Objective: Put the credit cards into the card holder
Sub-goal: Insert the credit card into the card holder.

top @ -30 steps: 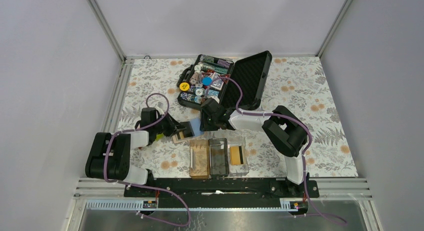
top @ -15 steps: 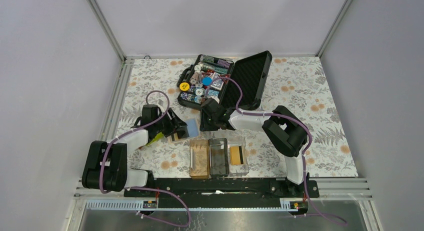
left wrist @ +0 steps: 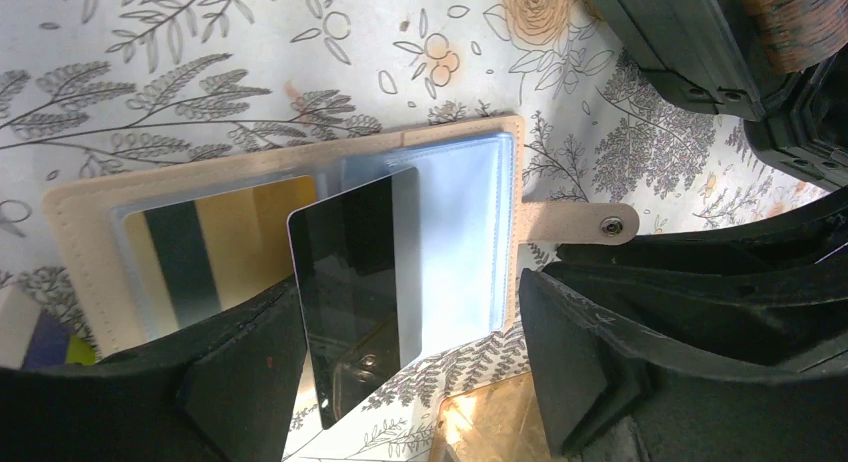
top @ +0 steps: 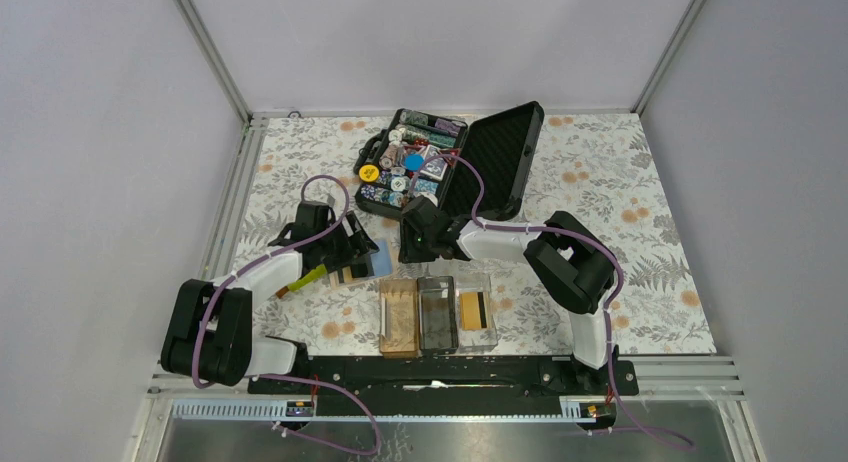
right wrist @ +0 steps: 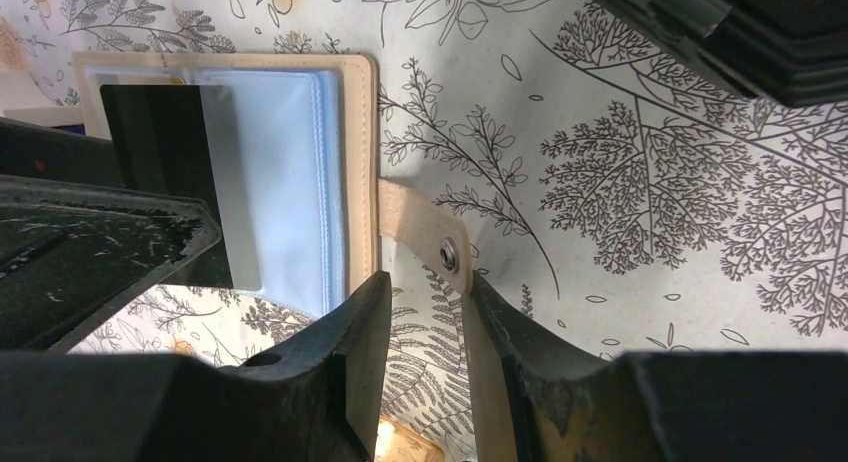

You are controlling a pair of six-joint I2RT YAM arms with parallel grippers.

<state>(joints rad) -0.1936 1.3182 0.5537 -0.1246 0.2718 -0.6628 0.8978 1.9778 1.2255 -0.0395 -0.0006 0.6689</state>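
A beige card wallet (top: 372, 259) lies open on the floral cloth, just behind the card holder (top: 437, 317). In the left wrist view one gold credit card (left wrist: 215, 252) with a black stripe sits in a wallet sleeve. A dark glossy card (left wrist: 355, 272) sticks half out of the neighbouring sleeve. My left gripper (left wrist: 410, 367) is open, straddling that card without touching it. My right gripper (right wrist: 430, 342) stands with its jaws a little apart at the wallet's snap strap (right wrist: 440, 247); the strap's tip rests against one finger. Another gold card (top: 474, 309) lies in the holder's clear right compartment.
An open black chip case (top: 440, 162) full of chips stands behind the grippers, its lid raised to the right. A small yellow and purple object (top: 310, 275) lies beside the left arm. Metal rails (top: 235, 197) border the cloth on the left.
The left jaws have gone from shut to wide open, letting go of the dark card. The left wrist has moved slightly away from the bases. The right arm has stayed still.
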